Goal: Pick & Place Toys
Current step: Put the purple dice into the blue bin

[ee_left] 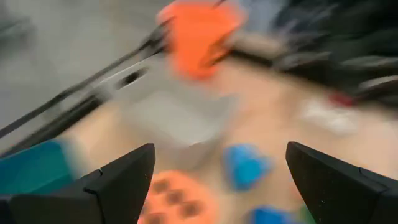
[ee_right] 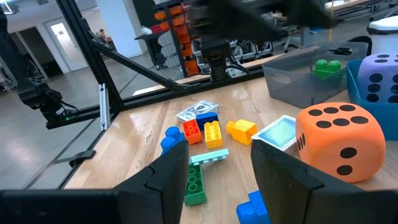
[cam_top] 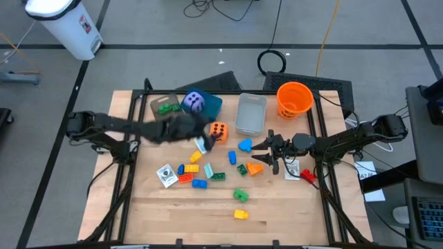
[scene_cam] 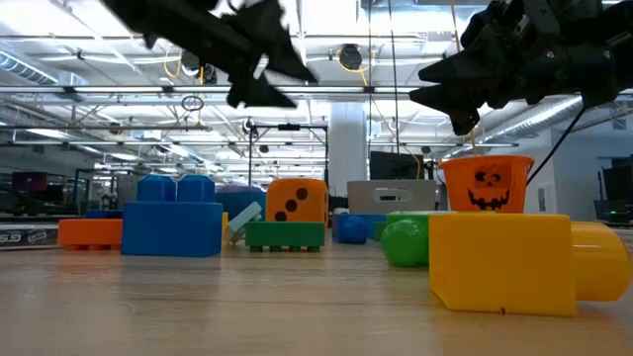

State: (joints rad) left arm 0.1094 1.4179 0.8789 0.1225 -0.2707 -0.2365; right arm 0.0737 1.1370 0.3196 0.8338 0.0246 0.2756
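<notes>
1. Left gripper: hangs above the surface's middle-left, just beside the orange die; jaws wide open and empty in the left wrist view. Risk: arm reads blurred, prob. moving fast, so a low sweep could knock the die or the card beneath it.
2. Grey bin, back left: holds a green brick.
3. Teal box, next to it: holds the purple die.
4. Loose toys, centre of surface: red, yellow, blue, green bricks in a cluster, a second card at its left end, a green piece and a yellow brick nearer the front edge. All still unplaced.
5. Clear tub, back centre: appears empty.
6. Orange bucket, back right: contents not visible.
7. Right gripper: at centre-right, over an orange brick; jaws open, nothing held. Risk: blue pieces sit near, so a descent off-centre may nudge neighbours or pinch two at once.
8. Red brick, right edge: near the frame rail, could be pushed off by the right arm.
</notes>
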